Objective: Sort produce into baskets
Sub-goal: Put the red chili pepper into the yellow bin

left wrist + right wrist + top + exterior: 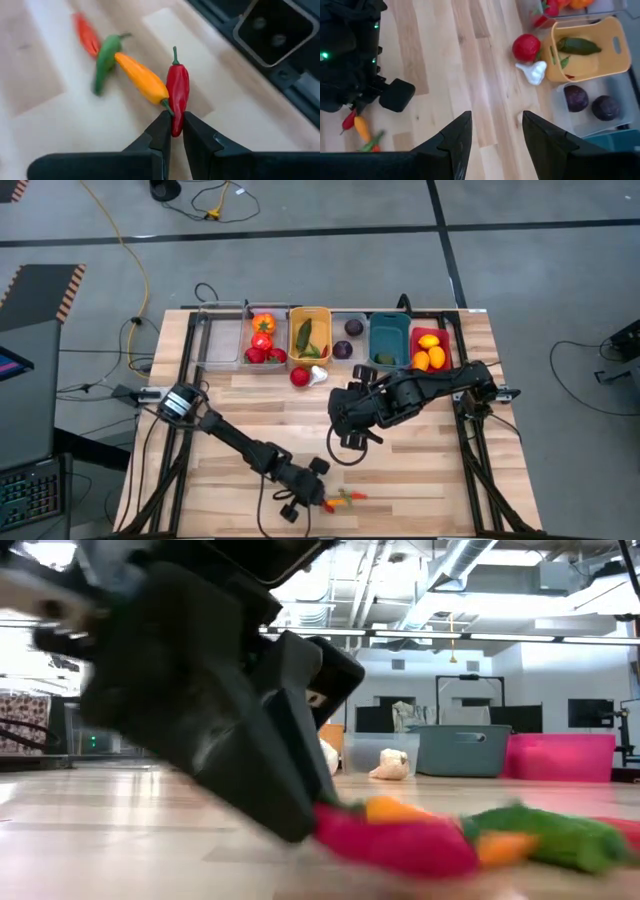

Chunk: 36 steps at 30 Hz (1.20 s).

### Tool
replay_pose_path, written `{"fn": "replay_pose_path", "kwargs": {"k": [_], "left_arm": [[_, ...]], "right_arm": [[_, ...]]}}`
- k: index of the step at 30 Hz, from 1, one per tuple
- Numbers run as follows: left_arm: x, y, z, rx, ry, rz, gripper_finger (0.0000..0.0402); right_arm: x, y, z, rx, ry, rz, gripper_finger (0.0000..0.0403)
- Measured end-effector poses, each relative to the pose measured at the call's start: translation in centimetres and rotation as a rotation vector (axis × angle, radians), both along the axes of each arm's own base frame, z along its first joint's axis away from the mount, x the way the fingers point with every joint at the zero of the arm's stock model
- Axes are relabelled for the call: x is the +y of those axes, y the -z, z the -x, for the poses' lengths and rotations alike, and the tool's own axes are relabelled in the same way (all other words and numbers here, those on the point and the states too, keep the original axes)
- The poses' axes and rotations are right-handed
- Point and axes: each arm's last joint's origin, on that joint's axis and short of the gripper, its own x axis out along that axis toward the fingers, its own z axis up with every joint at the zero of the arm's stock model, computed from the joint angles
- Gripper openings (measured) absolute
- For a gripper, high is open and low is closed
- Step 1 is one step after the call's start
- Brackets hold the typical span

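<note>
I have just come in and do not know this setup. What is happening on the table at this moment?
A two-armed robot is sorting toy produce into a row of small plastic bins at the far edge of the wooden table. The left gripper is at the near edge, shut on a thin red chili that lies beside an orange chili and a green chili. The right gripper hovers open over the table's middle, holding nothing. A red tomato and a white garlic bulb lie unsorted beside the orange-yellow bin.
</note>
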Motion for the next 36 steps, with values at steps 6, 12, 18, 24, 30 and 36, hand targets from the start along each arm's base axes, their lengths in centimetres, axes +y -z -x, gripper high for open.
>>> {"fn": "replay_pose_path", "kwargs": {"k": [6,12,18,24,30,36], "left_arm": [[2.6,-1.8,-0.3,0.025,-0.037,-0.041,0.0032],[5.3,-3.5,-0.6,0.042,-0.099,-0.086,0.0032],[7.5,-6.0,0.0,0.057,-0.126,-0.116,0.0032],[10.2,-9.5,1.3,0.011,-0.193,-0.28,0.0032],[15.0,-12.9,2.7,-0.031,-0.354,-0.491,0.0032],[21.8,-14.4,3.3,-0.015,-0.559,-0.666,0.0032]], "right_arm": [[-0.1,-0.1,0.1,0.002,-0.032,0.062,0.02],[-1.1,-0.6,0.2,-0.018,0.0,0.096,0.02],[-2.4,-0.7,0.0,-0.015,0.029,0.106,0.02],[-3.5,-0.7,-0.3,-0.004,0.038,0.118,0.02],[-4.7,-0.7,-0.5,0.006,0.053,0.127,0.02],[-4.8,-0.7,-0.5,0.003,0.065,0.112,0.02]]}}
